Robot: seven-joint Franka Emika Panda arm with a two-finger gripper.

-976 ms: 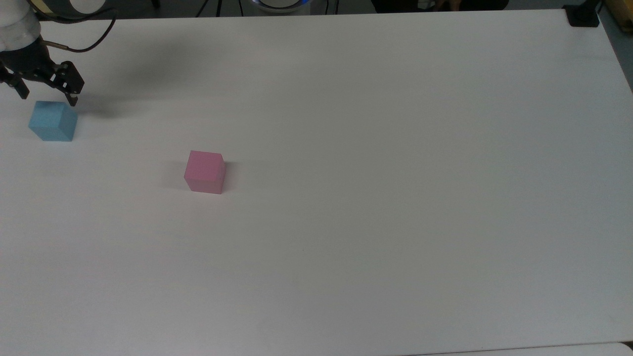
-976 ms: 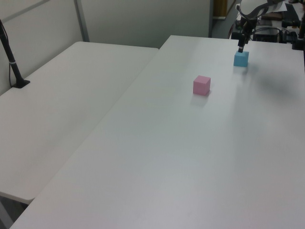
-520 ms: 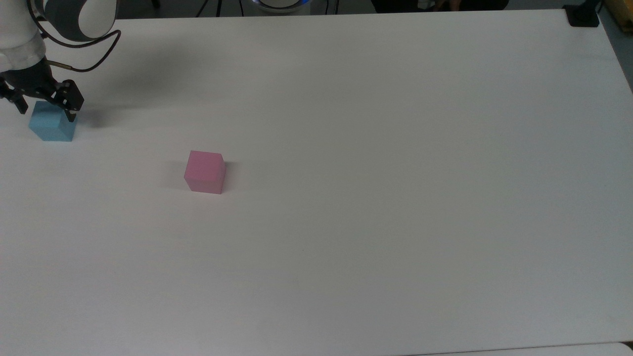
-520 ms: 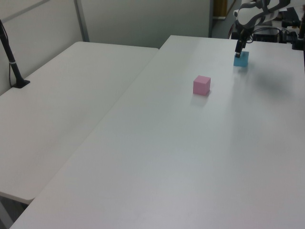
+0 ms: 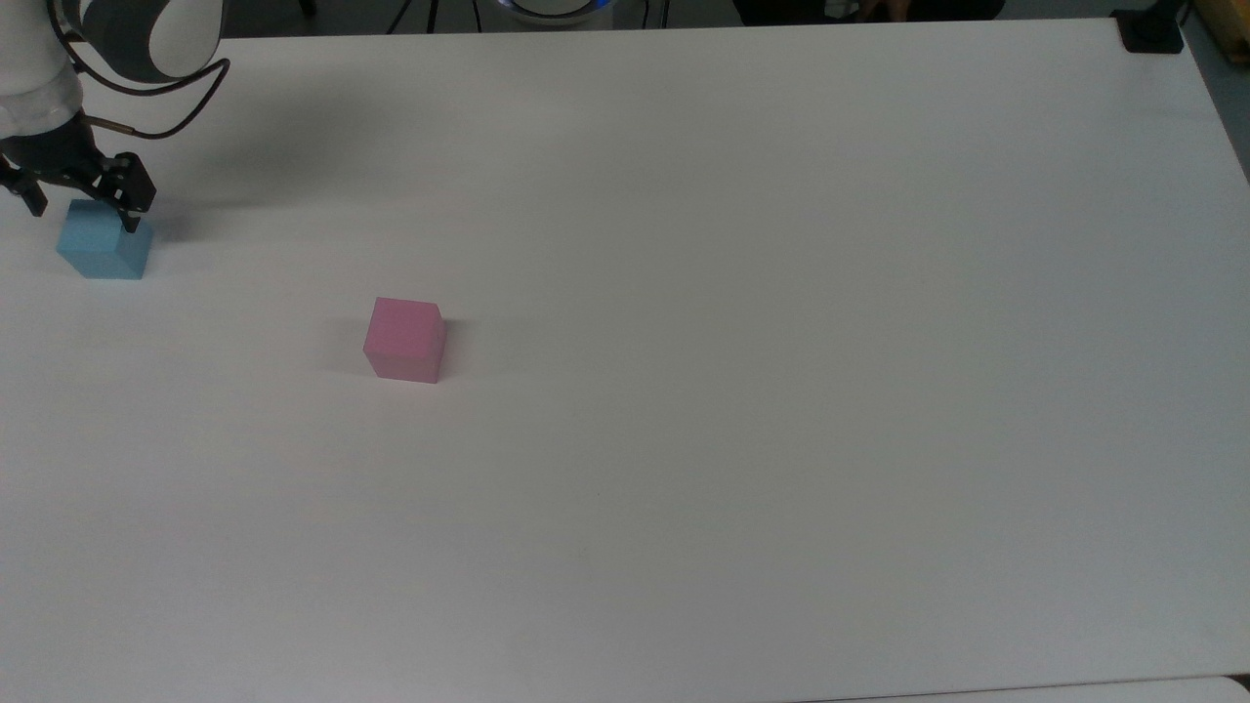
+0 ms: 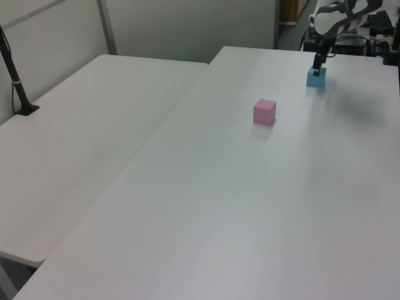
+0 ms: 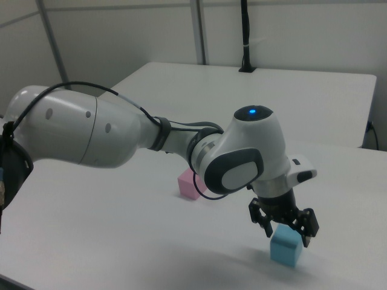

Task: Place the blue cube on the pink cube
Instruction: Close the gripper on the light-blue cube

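You see a blue cube [image 5: 102, 252] and a pink cube [image 5: 403, 339] with plain, matt faces that throw back no glare, like foam or painted wood. The table [image 5: 742, 293] under them is smooth and white with a soft satin sheen. The arm's shell [image 7: 91, 130] looks like glossy white plastic with grey joint caps, while the gripper [image 7: 284, 228] is matt black and a thin black cable [image 5: 161, 96] has a rubbery look.

White arm [image 7: 121, 136], spread fingers [image 7: 309, 235] seemingly straddling blue cube [image 7: 285, 248]; pink cube [image 7: 189, 185] behind
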